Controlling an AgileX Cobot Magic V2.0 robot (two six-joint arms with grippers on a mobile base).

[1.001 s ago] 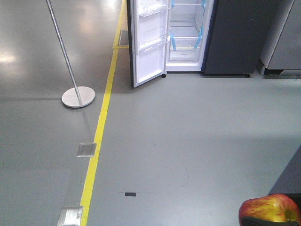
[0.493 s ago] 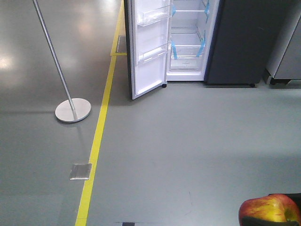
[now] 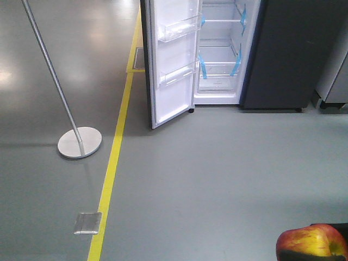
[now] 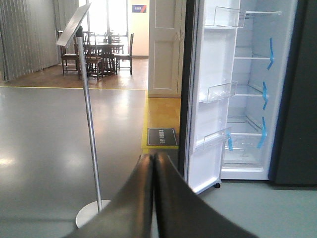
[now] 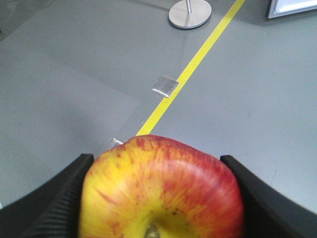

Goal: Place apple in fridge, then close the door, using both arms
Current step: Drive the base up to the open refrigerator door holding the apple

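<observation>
**Along the Yellow Line**

A yellow line (image 3: 111, 163) runs up the grey floor (image 3: 228, 174). Left of it stands a metal stand (image 3: 79, 142), pole rising from a round base. A silver floor plate (image 3: 87, 223) sits against its left edge. Far beyond it, possibly a dining table with chairs (image 4: 99, 49).

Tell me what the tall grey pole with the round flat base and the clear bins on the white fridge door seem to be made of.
The tall grey pole with round base looks like brushed metal: silver-grey, dull sheen. The clear door bins look like transparent plastic, probably: the white door shows through them.
</observation>
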